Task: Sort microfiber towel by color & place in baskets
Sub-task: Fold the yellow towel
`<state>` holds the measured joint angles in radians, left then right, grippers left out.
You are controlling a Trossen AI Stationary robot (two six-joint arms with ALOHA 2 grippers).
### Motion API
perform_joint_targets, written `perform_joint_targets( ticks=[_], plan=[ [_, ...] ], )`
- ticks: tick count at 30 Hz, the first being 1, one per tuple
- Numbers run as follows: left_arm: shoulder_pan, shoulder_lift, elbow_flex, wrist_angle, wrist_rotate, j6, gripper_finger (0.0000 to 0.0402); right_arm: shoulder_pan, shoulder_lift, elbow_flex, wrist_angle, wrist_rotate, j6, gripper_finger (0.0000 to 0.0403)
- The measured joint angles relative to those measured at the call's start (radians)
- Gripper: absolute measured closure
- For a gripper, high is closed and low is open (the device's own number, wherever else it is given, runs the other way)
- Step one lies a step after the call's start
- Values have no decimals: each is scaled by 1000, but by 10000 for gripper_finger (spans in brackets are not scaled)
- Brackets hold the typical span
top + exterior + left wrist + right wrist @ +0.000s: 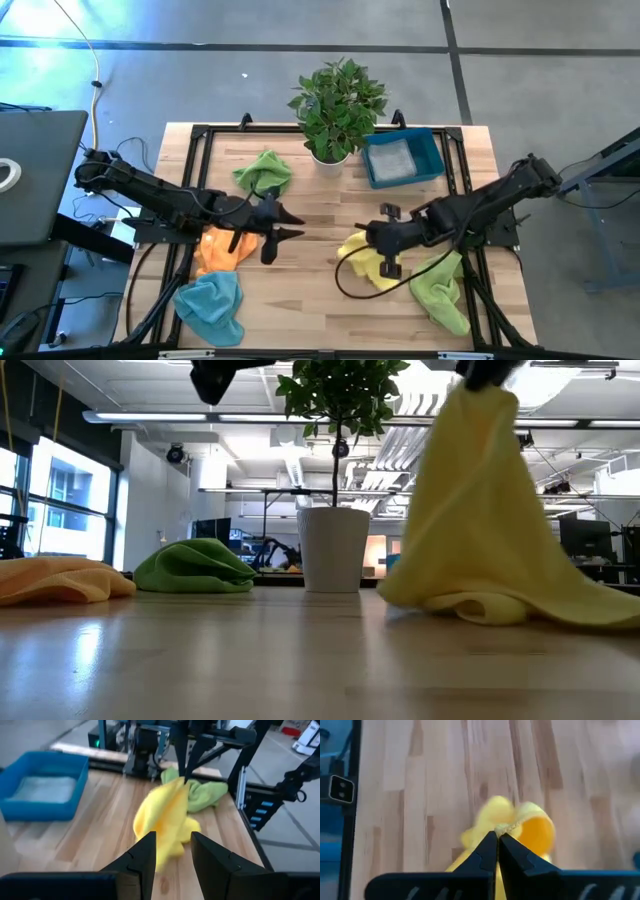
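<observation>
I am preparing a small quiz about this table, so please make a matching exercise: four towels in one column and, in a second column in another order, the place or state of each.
Towels:
1. yellow towel
2. orange towel
3. blue towel
4. pale towel

Places or states:
A. lies in the blue basket
B. lies loose at the table's front left corner
C. pinched and lifted by the right gripper, lower part still on the table
D. lies under the left gripper, whose jaws are open and empty

Pairs: 1-C, 2-D, 3-B, 4-A
</observation>
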<state>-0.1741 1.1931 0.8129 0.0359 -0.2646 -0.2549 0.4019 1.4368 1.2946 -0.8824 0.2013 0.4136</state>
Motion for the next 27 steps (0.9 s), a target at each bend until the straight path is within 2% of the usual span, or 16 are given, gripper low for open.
perform_joint_targets(
  ticks=[7, 12, 16, 20, 27],
  plan=[
    [11, 0, 0, 43, 0, 5, 291, -52, 0, 43, 87, 1, -388, 403],
    [11, 0, 0, 72, 0, 5, 291, -89, 0, 46, 239, -31, -712, 403],
    [11, 34, -1, 157, -5, 6, 291, -109, 12, 47, 370, -102, -893, 403],
    [24, 85, 0, 261, 7, 13, 291, -124, 34, 47, 406, -162, -1000, 403],
    [45, 159, 0, 334, 147, -32, 272, -150, 41, 47, 410, -206, -1016, 403]
  ],
)
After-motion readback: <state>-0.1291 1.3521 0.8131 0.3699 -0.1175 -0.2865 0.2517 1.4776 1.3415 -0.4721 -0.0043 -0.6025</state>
